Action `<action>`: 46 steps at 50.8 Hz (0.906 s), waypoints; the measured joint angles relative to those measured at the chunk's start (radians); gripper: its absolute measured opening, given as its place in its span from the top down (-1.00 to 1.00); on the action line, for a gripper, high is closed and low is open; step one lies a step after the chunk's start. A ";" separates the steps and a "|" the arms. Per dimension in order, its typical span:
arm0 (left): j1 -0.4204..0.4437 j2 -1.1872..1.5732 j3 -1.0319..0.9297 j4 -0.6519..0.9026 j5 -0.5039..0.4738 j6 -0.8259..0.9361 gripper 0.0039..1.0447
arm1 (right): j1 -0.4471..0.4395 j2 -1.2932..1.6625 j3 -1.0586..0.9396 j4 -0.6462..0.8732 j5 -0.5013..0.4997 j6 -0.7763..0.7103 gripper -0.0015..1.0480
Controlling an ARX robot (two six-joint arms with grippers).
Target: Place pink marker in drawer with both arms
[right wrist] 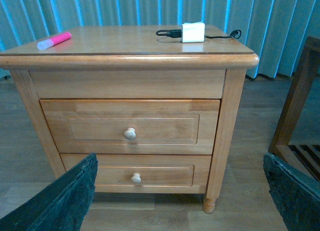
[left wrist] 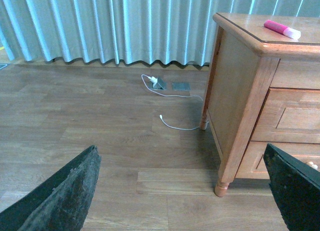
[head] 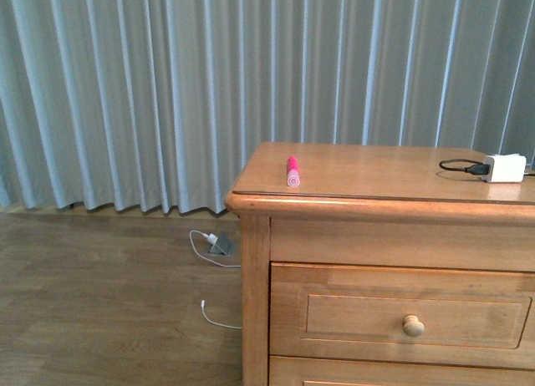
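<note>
The pink marker (head: 292, 170) lay flat near the front corner of the worktop (head: 376, 173), pale end toward the edge. Prob. light, stiff, slick and apt to roll, so pinch it mid-barrel. The drawer (head: 351, 315) below sat shut. Left gripper (left wrist: 180, 156) & right gripper (right wrist: 180, 156) gaped wide, both empty, well apart from it.

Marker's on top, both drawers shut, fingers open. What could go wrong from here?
The pink marker lies near the front edge of the dresser top; it is round, so a nudge while pinching may roll it off. The drawer is shut, and the lower knob looks like its own knob; the wrong one could get pulled.
</note>
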 joint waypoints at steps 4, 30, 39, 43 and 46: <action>0.000 0.000 0.000 0.000 0.000 0.000 -0.89 | 0.000 0.000 0.000 0.000 0.000 0.000 -0.84; 0.000 0.000 0.000 0.000 0.000 0.000 -0.89 | 0.000 0.000 0.000 0.000 0.000 0.000 -0.84; 0.000 0.000 0.000 0.000 0.000 0.000 -0.89 | 0.000 0.000 0.000 0.000 0.000 0.000 -0.84; 0.000 0.000 0.000 0.000 0.000 0.000 -0.89 | 0.000 0.000 0.000 0.000 0.000 0.000 -0.84; 0.000 0.000 0.000 0.000 0.000 0.000 -0.89 | 0.000 0.000 0.000 0.000 0.000 0.000 -0.84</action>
